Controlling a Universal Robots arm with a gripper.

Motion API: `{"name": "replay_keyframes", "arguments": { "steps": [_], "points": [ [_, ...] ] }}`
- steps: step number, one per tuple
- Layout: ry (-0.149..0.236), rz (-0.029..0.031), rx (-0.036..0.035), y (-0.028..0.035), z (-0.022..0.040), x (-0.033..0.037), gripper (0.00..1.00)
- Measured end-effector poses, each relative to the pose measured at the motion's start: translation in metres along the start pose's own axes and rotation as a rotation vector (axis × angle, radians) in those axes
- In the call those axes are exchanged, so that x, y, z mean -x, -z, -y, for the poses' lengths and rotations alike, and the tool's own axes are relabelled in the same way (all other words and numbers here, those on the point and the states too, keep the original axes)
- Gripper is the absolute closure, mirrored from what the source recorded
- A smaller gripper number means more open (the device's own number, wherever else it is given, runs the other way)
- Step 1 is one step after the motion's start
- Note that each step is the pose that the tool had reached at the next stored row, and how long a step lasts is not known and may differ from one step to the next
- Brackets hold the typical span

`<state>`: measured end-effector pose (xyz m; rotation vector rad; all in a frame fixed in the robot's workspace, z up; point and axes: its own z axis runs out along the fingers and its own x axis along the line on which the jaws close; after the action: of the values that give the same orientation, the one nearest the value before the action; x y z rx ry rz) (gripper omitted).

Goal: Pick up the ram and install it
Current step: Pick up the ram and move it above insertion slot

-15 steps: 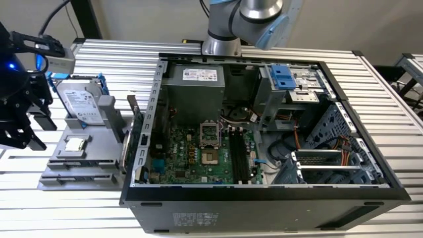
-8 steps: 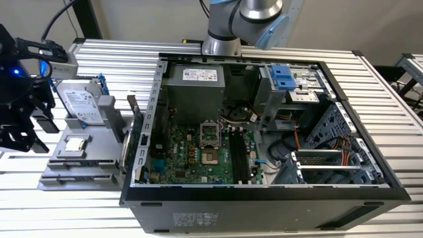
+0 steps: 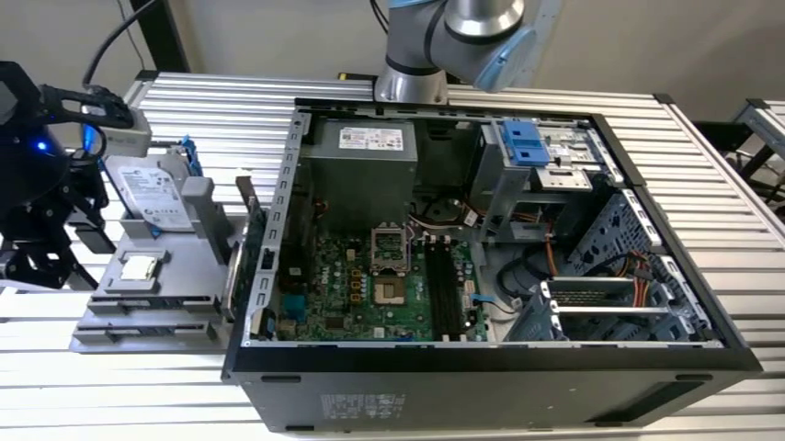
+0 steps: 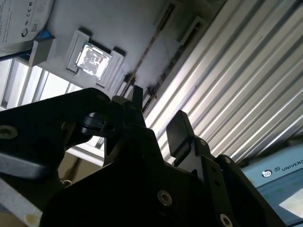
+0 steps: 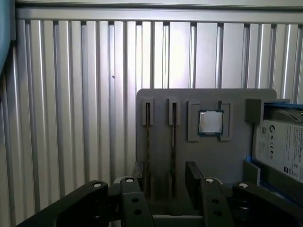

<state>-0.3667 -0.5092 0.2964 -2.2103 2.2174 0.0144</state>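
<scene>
Two thin dark ram sticks stand edge-on in slots of a grey tray (image 5: 161,101): one ram (image 5: 147,142) and a second ram (image 5: 173,142) beside it. In the second wrist view one ram (image 4: 147,51) shows as a thin line. My gripper (image 5: 165,171) hovers above the near end of these slots, open, with nothing between its black fingers (image 5: 193,176). It also shows in the second wrist view, gripper (image 4: 158,113). In the exterior view the arm's wrist (image 3: 37,156) hangs over the tray (image 3: 172,276) at the exterior view's left.
On the tray also lie a processor chip (image 5: 210,122) and a silver hard drive (image 5: 284,146). The open computer case (image 3: 491,358) fills the middle, with long black motherboard slots (image 3: 444,289). Ribbed metal tabletop (image 5: 71,118) surrounds the tray.
</scene>
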Motion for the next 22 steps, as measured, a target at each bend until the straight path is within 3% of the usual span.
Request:
{"name": "replay_keyframes", "arguments": {
  "steps": [11,22],
  "points": [
    [0.005,-0.0088,-0.0049,-0.0176,0.0,-0.0001,0.0],
    [0.006,-0.0335,-0.005,-0.0365,-0.0007,0.0,0.0]
  ]
}}
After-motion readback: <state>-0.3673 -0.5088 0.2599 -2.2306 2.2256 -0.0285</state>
